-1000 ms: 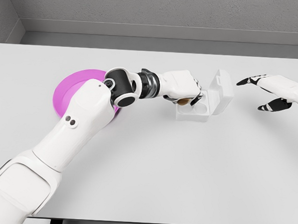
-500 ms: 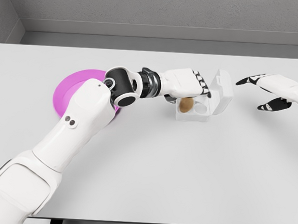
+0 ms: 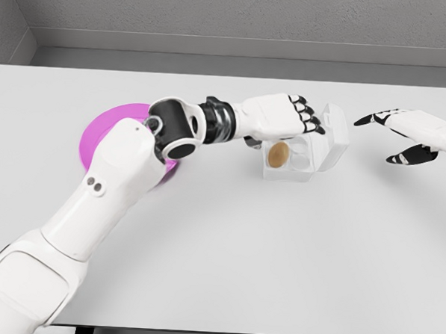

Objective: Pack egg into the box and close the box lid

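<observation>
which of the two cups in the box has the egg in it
The left cup, on the pink plate side: the brown egg sits in it. The cup beside it, nearer the raised lid, is empty.

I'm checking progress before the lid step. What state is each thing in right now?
egg: seated in the box's left cup, free of the hand.
box: open, lid upright at the right.
left hand: open, above the box, holding nothing.
right hand: open, right of the box.
plate: partly hidden by the left arm.
</observation>
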`<state>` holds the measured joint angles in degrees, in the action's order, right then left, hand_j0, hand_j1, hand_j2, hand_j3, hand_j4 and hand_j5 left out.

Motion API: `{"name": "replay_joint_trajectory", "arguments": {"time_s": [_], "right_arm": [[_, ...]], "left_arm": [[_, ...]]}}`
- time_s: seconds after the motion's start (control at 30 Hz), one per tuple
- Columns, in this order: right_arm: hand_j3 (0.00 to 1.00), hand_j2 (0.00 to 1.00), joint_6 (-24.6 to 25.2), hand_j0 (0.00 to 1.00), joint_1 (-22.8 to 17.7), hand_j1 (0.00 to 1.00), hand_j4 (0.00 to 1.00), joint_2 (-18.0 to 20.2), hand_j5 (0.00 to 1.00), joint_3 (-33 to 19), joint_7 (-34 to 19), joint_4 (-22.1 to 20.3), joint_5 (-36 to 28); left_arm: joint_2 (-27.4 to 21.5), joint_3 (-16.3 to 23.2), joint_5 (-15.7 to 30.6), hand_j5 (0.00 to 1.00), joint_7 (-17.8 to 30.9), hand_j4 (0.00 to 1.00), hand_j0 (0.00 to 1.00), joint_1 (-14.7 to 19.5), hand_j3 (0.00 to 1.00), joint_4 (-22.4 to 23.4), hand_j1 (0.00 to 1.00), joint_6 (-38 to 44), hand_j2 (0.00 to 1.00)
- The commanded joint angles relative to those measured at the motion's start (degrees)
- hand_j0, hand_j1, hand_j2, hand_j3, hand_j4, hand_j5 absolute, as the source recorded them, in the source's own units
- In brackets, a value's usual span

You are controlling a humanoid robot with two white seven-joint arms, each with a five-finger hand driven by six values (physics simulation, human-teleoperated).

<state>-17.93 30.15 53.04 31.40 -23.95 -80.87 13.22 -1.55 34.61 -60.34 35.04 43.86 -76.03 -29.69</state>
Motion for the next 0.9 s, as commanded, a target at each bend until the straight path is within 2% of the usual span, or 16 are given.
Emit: {"name": "replay_joint_trajectory", "arguments": {"time_s": [0.0,0.13,0.23,0.3,0.33,0.37,0.4,0.47,0.5,0.53,0.6,0.63,0.73,0.77,0.8,0.87], "right_arm": [[0.84,0.84,0.1,0.84,0.0,0.84,0.84,0.0,0.84,0.0,0.0,-0.1,-0.1],[0.83,0.83,0.2,0.83,0.0,0.83,0.83,-0.6,0.83,0.2,0.0,0.1,0.0],[0.83,0.83,0.2,0.83,0.0,0.83,0.83,-0.6,0.83,0.3,0.0,0.1,0.0],[0.82,0.82,0.2,0.82,0.2,0.82,0.82,-0.7,0.82,0.7,0.0,0.0,0.1],[0.79,0.79,0.2,0.79,0.2,0.79,0.79,-0.7,0.79,0.7,0.0,0.1,0.5],[0.77,0.77,0.2,0.77,0.2,0.77,0.77,-0.7,0.77,0.8,0.0,0.1,0.5],[0.76,0.76,0.3,0.76,0.2,0.76,0.76,-1.3,0.76,1.2,0.0,0.3,1.1],[0.72,0.72,0.3,0.72,0.2,0.72,0.72,-1.5,0.72,1.2,0.0,0.2,1.3],[0.71,0.71,0.3,0.71,0.2,0.71,0.71,-1.5,0.71,1.3,0.0,0.2,1.4],[0.71,0.71,0.3,0.71,0.2,0.71,0.71,-1.5,0.71,1.3,0.0,0.0,1.4],[0.71,0.71,0.2,0.71,0.3,0.71,0.71,-1.5,0.71,1.8,0.0,-0.3,1.6],[0.69,0.69,0.2,0.69,0.3,0.69,0.69,-1.5,0.69,1.8,0.1,-1.5,1.7],[0.69,0.69,0.1,0.69,0.3,0.69,0.69,-1.5,0.69,1.8,0.3,-2.5,1.6],[0.69,0.69,0.0,0.69,0.3,0.69,0.69,-1.5,0.69,1.8,0.4,-3.7,1.6],[0.69,0.69,0.0,0.69,0.3,0.69,0.69,-1.3,0.69,1.8,0.6,-4.8,1.5],[0.69,0.69,-0.1,0.69,0.2,0.69,0.69,-1.2,0.69,1.8,0.7,-6.5,1.5]], "left_arm": [[-1.3,-0.6,0.0,1.00,0.0,1.00,1.00,0.0,1.00,-0.4,1.00,0.2,1.00],[-3.4,-1.4,0.2,1.00,0.0,1.00,1.00,-0.1,1.00,-0.8,1.00,0.2,1.00],[-5.5,-3.6,0.5,1.00,0.0,1.00,1.00,-2.2,1.00,-3.7,1.00,0.2,1.00],[-8.1,-7.4,0.8,1.00,0.0,1.00,1.00,-4.8,1.00,-8.9,1.00,-0.4,1.00],[-9.4,-9.6,2.1,1.00,0.0,1.00,1.00,-5.9,1.00,-13.8,1.00,-0.5,1.00],[-11.3,-12.9,6.7,1.00,0.0,1.00,1.00,-7.1,1.00,-19.7,1.00,-0.5,1.00],[-14.5,-14.1,10.7,1.00,0.0,1.00,1.00,-7.2,1.00,-22.8,1.00,-0.5,1.00],[-17.3,-18.3,16.6,1.00,0.0,1.00,1.00,-7.7,1.00,-24.8,1.00,-1.4,1.00],[-20.2,-21.7,20.3,1.00,0.0,1.00,1.00,-9.6,1.00,-24.8,1.00,-5.3,1.00],[-21.8,-24.1,22.8,1.00,0.0,1.00,1.00,-10.5,1.00,-24.8,1.00,-5.3,1.00],[-25.9,-29.9,31.6,1.00,0.0,1.00,1.00,-14.9,1.00,-24.6,1.00,-5.3,1.00],[-26.8,-32.7,36.6,1.00,0.0,1.00,1.00,-18.1,1.00,-24.1,1.00,-5.3,1.00],[-27.2,-41.1,43.4,1.00,0.0,1.00,1.00,-26.7,1.00,-22.9,1.00,-5.3,1.00],[-27.3,-41.7,46.3,1.00,0.0,1.00,1.00,-28.4,1.00,-20.3,1.00,-5.3,1.00],[-27.2,-42.0,49.9,1.00,0.0,1.00,1.00,-28.6,1.00,-17.4,1.00,-5.3,1.00],[-26.9,-44.2,53.0,1.00,0.0,1.00,1.00,-29.7,1.00,-15.5,1.00,-5.3,1.00]]}}
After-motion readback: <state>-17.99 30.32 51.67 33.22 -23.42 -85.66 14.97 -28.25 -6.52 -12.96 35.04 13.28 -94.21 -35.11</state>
